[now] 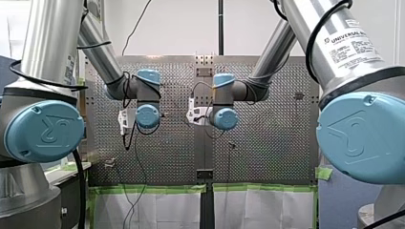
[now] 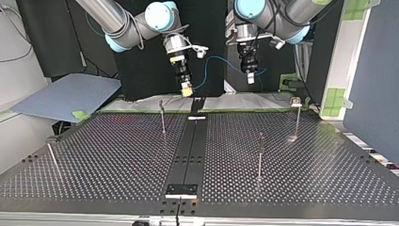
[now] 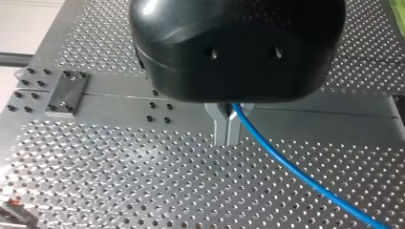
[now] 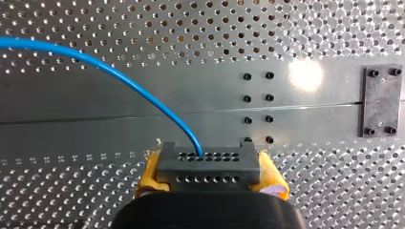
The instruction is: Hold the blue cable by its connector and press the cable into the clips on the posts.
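Only wrist views show right pincer (image 4: pixel 210 172) clamping the connector (image 4: pixel 208 163), left pincer (image 3: pixel 228 129) pinching blue cable (image 3: pixel 286 161).

Light comes from overhead and is fairly even. In the right wrist view a hard white glare spot burns on the surface (image 4: pixel 305 76), and the hole rims around it sparkle. In the left wrist view my left gripper (image 3: pixel 228 128) has a dark housing with only a soft sheen. The front view has a bright wall (image 1: pixel 181 28) behind. The top view is dimmer, with a black backdrop (image 2: pixel 141 70) and pale sheen across the surface's far part.

Silver arms (image 1: pixel 47 38), blue joint caps (image 1: pixel 43 131)
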You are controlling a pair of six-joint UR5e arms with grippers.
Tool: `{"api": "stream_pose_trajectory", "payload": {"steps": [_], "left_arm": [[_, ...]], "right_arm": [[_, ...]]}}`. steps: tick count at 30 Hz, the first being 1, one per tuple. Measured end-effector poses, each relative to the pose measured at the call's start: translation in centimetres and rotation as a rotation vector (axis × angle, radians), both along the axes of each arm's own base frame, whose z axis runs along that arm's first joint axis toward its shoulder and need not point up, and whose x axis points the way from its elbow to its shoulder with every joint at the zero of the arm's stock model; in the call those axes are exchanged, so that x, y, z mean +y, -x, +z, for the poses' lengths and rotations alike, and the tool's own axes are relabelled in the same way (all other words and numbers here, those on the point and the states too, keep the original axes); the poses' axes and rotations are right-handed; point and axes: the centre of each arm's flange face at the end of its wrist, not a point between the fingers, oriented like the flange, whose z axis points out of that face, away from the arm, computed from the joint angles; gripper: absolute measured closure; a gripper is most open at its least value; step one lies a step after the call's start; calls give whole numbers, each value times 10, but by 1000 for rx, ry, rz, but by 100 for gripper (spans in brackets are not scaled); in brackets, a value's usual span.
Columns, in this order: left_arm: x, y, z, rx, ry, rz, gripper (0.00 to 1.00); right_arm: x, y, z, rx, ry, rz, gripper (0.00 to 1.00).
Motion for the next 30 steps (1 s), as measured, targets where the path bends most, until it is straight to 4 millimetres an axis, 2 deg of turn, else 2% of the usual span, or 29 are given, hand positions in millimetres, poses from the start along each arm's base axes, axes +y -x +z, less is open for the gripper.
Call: {"api": "stream_pose_trajectory", "payload": {"steps": [20,30], "left_arm": [[8,19,58,-3,-1,-101,99],[10,6,91,-56,17,-104,99]], "right_arm": [[-29,-27,49,-43,11,3,100],[-36,-38,69,-40,5,5,100]]}}
